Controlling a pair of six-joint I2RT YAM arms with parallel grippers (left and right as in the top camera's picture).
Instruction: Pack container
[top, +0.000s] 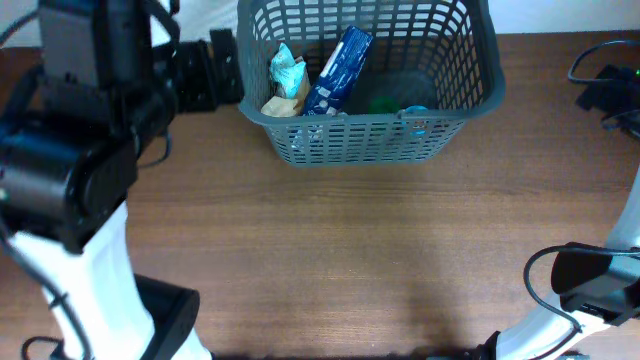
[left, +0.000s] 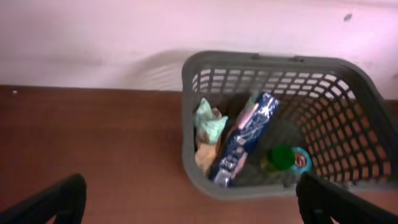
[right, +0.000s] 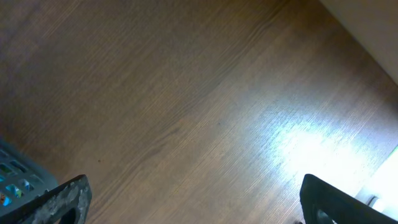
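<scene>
On grained wooden table (top: 330, 250) sits slotted grey plastic container (top: 360, 140)

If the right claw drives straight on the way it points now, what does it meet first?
Probably the bare table; nothing shows between the open right claw and the wood. The container corner sits off to one side of that line.

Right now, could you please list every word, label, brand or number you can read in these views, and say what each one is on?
No text can be read in any view.
On the blue packet in the container: white print, too blurred to read.
On the pale green packet: nothing legible.
On the blue-topped tub: lid markings, too blurred to read.
</scene>
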